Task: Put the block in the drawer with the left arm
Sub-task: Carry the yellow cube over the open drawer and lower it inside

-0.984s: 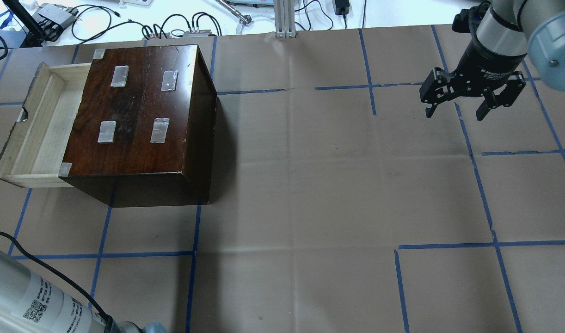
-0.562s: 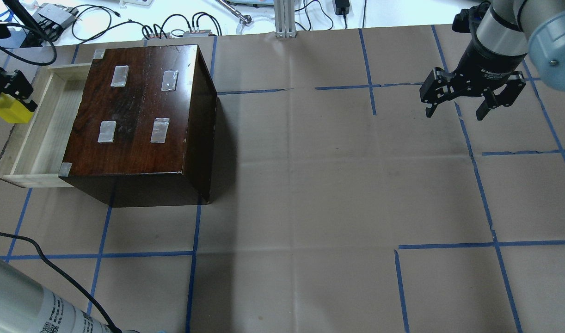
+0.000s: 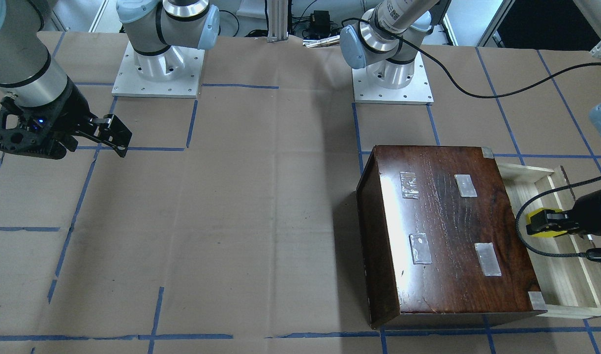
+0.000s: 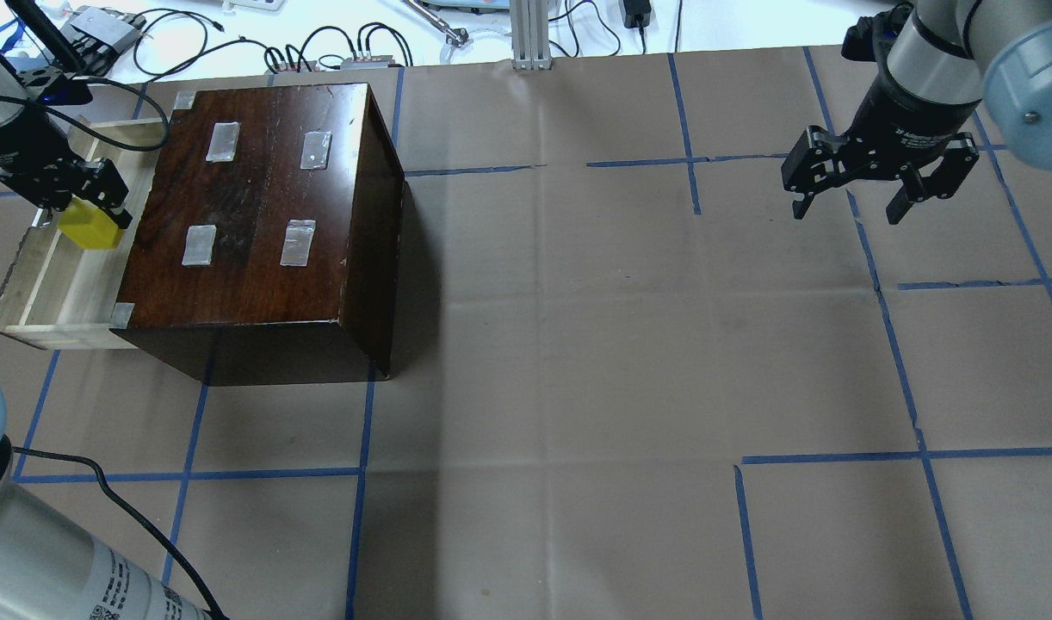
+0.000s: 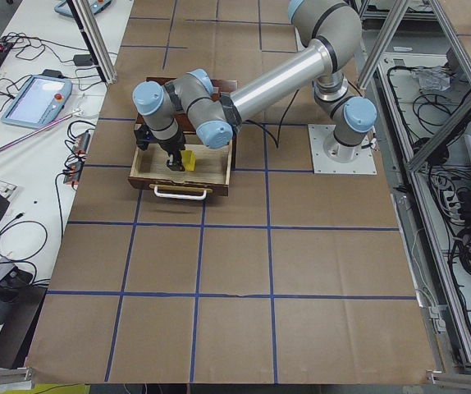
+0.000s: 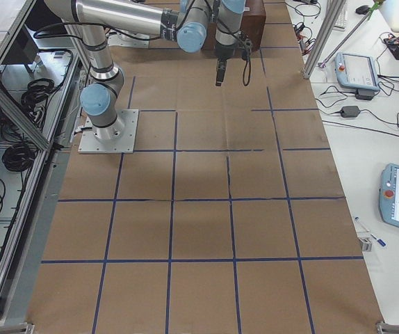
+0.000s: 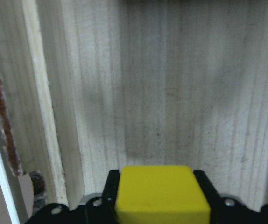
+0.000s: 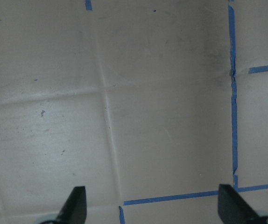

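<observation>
My left gripper (image 4: 89, 217) is shut on the small yellow block (image 4: 87, 231) and holds it just above the floor of the open pale-wood drawer (image 4: 57, 288), close to the dark brown box (image 4: 259, 198). In the left wrist view the block (image 7: 161, 195) sits between the black fingers, with the drawer floor (image 7: 171, 93) beneath it. In the front view the block (image 3: 541, 222) hangs over the drawer (image 3: 571, 287). My right gripper (image 4: 847, 213) is open and empty, far right above the table; its fingers (image 8: 75, 205) stand wide apart.
The left arm's loose black cable (image 3: 519, 231) loops beside the box's top edge. Tape patches (image 4: 222, 140) mark the box top. Cables and devices (image 4: 104, 30) lie beyond the table's far edge. Brown paper with blue tape lines (image 4: 578, 344) covers the table.
My left gripper came in from the left edge with the yellow block and moved rightward over the drawer's front wall to above its floor. The right arm has not moved.
</observation>
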Robot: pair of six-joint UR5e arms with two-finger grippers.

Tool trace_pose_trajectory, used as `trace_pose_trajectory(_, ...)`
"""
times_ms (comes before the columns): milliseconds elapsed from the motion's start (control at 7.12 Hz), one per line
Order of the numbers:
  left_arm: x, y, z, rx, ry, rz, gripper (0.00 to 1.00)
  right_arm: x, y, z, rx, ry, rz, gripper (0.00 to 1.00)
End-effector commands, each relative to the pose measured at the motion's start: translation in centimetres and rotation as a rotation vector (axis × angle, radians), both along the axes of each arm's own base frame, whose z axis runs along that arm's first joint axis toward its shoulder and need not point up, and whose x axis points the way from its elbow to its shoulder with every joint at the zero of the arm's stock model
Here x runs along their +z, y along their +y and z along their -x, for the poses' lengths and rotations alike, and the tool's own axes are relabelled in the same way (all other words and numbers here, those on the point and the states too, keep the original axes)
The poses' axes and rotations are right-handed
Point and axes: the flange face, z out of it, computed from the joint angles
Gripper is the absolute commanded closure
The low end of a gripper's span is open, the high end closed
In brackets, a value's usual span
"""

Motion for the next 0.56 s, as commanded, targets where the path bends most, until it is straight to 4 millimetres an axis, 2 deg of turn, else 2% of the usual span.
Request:
trace_pose_trajectory(0, -1.27, -0.16, 0.01, 0.005, 0.004, -0.009, 0.99, 0.0, 0.0, 0.0, 0.0, 0.0, 0.0, 0.0)
trace_pose_trajectory(281, -1.27, -0.16, 0.01, 0.014, 0.003, -0.009, 0.54, 0.0, 0.0, 0.0, 0.001, 0.0, 0.0, 0.0)
trace_pose_trajectory(422, -1.37, -0.18, 0.0, 0.034, 0.001, -0.011, 0.45, 0.0, 0.0, 0.0, 0.001, 0.0, 0.0, 0.0)
